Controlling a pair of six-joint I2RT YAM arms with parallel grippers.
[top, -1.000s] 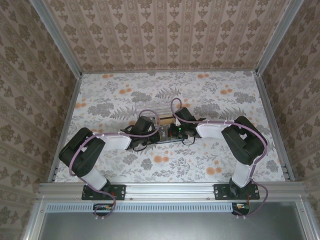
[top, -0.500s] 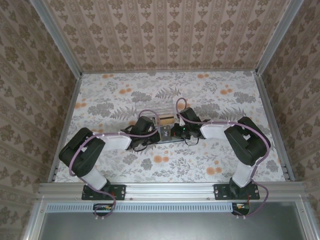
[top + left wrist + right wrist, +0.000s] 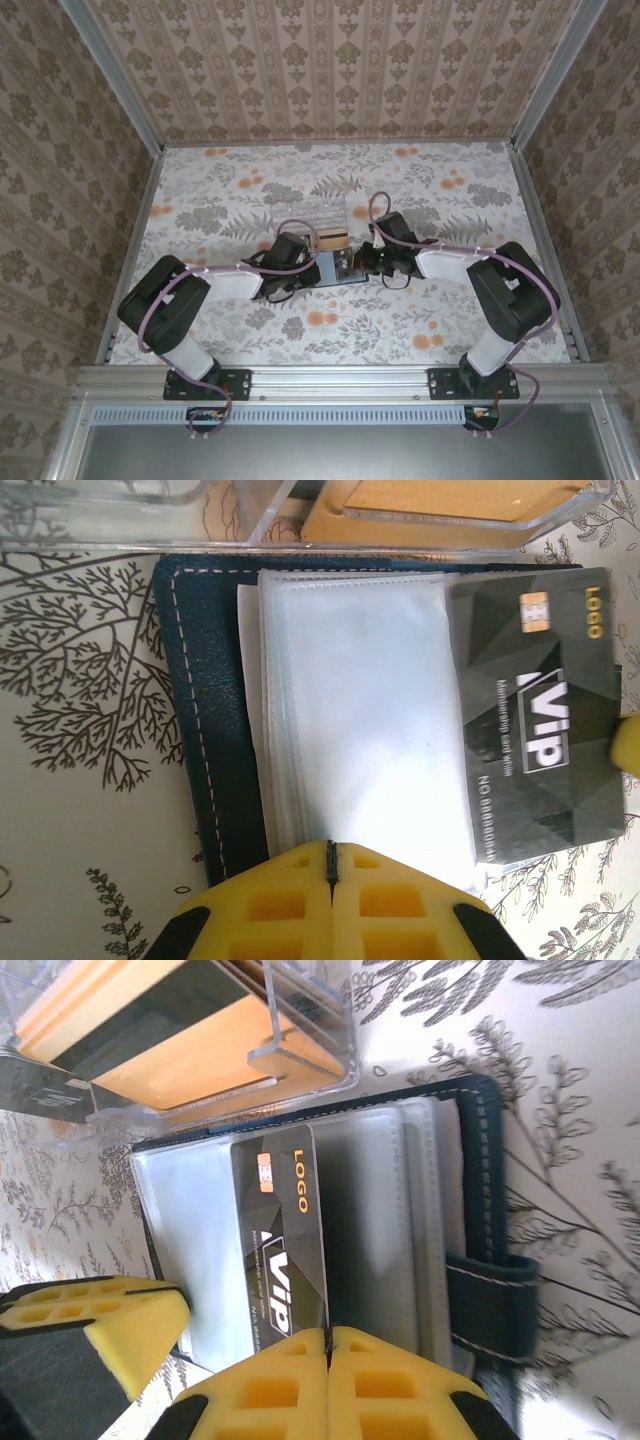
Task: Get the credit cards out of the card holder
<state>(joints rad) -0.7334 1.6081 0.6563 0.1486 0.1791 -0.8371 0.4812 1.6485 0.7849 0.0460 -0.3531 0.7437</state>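
1. A dark blue folding card holder (image 3: 215, 730) lies open and flat on the flowery table (image 3: 450, 320). It is in the middle, between the two arms.
2. A little blue snap tab (image 3: 490, 1300) sticks out from one side of the card holder.
3. Inside the card holder are clear plastic pockets (image 3: 360, 730), stacked one on top of another.
4. A shiny black card (image 3: 535, 730) with a small gold chip, gold "LOGO" letters and white "VIP" letters lies on the clear pockets. All of it is over the open card holder. I cannot tell if any of it is tucked into a pocket.
5. The right gripper (image 3: 328, 1345) has its two yellow fingers squeezed tight on the edge of the black card. It is pinching the card.
6. The left gripper (image 3: 332, 855) is closed too, with its yellow fingers pressed flat together. Its tips sit at the edge of the card holder, over the clear pockets. I cannot tell if it is pinching anything.
7. A clear plastic box (image 3: 318, 228) stands right beside the far edge of the card holder.
8. A flat orange card (image 3: 200, 1065) with a dark stripe across it lies inside the clear plastic box.
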